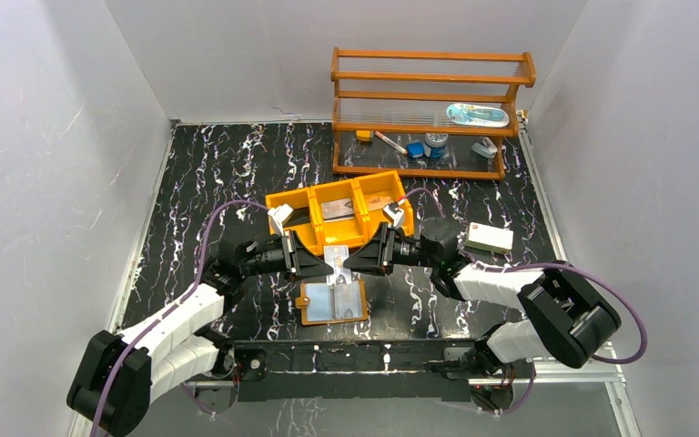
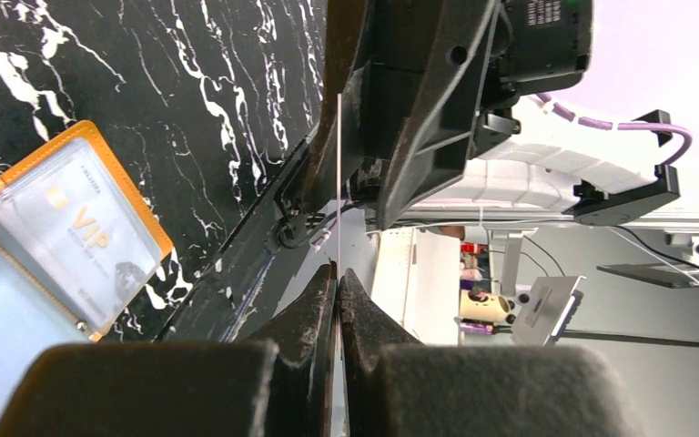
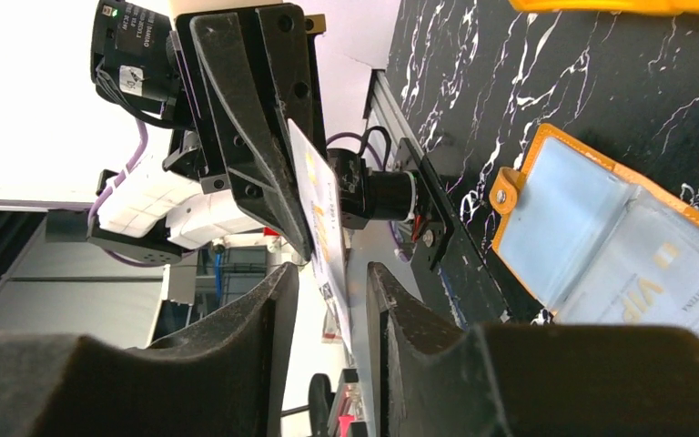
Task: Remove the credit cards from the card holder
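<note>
The orange-tan card holder [image 1: 333, 301] lies open on the table, pale pockets up, with a VIP card [image 2: 86, 232] still in a pocket. It also shows in the left wrist view [image 2: 141, 214] and the right wrist view [image 3: 519, 187]. My left gripper [image 1: 326, 261] is shut on a whitish credit card [image 1: 337, 258], held on edge above the holder and seen edge-on as a thin line [image 2: 339, 182]. My right gripper [image 1: 349, 261] faces it, open. The free end of the card [image 3: 320, 214] sits between its fingers [image 3: 273, 300] without their touching it.
An orange three-compartment tray [image 1: 284, 197] stands just behind the grippers with flat items in its compartments. A white box with a red mark [image 1: 490, 238] lies to the right. A wooden shelf [image 1: 428, 114] with small items stands at the back right.
</note>
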`<state>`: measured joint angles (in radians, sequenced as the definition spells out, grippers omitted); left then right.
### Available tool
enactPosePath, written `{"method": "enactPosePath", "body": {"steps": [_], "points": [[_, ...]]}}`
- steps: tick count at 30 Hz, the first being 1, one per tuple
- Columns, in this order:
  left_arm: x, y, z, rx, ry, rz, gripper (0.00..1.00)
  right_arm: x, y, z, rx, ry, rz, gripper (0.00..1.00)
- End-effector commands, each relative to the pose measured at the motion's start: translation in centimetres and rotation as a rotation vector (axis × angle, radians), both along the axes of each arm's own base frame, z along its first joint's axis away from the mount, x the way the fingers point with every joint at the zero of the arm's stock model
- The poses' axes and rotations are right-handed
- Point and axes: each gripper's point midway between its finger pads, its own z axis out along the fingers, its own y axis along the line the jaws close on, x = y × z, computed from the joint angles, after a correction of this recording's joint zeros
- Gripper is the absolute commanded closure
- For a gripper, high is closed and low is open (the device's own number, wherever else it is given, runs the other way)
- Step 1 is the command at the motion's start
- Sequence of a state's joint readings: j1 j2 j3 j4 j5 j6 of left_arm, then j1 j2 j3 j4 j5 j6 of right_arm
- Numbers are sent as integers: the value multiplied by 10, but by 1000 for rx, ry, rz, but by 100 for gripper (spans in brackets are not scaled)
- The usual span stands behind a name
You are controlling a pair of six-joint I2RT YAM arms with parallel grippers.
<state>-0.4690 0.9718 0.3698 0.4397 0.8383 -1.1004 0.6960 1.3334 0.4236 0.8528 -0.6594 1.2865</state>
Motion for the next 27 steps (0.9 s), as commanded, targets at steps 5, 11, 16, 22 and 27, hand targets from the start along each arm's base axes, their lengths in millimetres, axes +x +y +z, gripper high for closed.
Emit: {"method": "enactPosePath", "body": {"steps": [5,11,16,22,27], "points": [[-4,-3,18,-76,-37,-43,100,-11,5,22,103,-51,63,66],[-9,-3,23,-99,-61,-65,100,-15,6,28,126,-60,81,71],[-10,-3,22,-100,-57,-71,100,-17,10,30,135,-57,98,78],[-9,-2,22,-100,-58,-61,100,-19,11,29,141,-45,98,95],[-2,0,8,-16,-35,-25,63,-16,9,19,91,-38,61,100]]}}
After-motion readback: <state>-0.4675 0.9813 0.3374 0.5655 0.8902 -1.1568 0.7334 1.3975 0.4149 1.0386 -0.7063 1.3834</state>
